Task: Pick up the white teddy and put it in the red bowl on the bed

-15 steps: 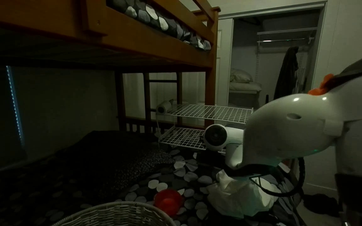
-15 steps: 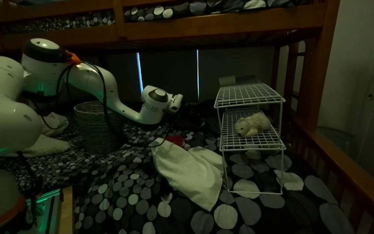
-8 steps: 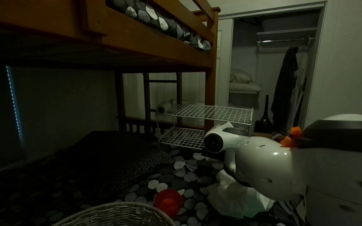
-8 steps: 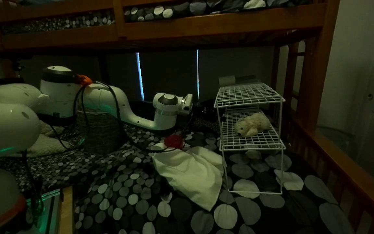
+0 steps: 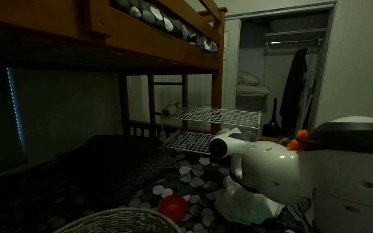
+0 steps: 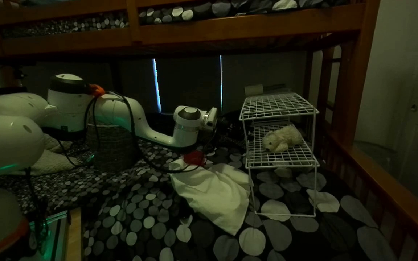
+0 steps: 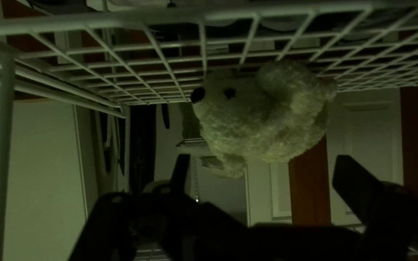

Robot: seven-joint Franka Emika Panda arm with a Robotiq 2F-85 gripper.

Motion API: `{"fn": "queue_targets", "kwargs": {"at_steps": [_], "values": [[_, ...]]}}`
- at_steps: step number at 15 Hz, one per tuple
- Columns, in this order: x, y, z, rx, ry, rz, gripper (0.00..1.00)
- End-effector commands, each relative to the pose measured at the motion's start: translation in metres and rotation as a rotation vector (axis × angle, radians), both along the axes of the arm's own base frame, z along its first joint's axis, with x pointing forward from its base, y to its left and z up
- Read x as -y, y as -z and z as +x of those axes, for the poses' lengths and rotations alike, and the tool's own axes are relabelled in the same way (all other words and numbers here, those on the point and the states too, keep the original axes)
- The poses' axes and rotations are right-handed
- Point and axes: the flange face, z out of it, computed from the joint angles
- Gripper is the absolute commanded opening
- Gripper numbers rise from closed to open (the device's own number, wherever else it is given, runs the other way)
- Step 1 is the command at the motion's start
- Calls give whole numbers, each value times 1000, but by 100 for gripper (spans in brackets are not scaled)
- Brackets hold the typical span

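Wrist view: fingers (image 7: 357, 188) spread, holding nothing, near one side of the white wire rack. From here, teddy (image 7: 263, 116) lies straight ahead, not touching, long axis roughly finger to finger.

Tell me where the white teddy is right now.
In an exterior view, the white teddy lies right of centre on the lower shelf of the white wire rack; the wrist view shows it ahead of the open gripper.
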Motion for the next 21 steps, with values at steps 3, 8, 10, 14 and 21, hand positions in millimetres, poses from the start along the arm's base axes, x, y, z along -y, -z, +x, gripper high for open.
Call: {"fn": "queue_targets", "kwargs": {"at_steps": [3, 8, 10, 14, 21], "values": [[38, 35, 33, -73, 73, 19, 100], [40, 16, 63, -12, 62, 29, 100], [34, 7, 68, 7, 50, 29, 100], [24, 11, 74, -4, 46, 18, 74], [22, 19, 76, -16, 61, 3, 23]]}}
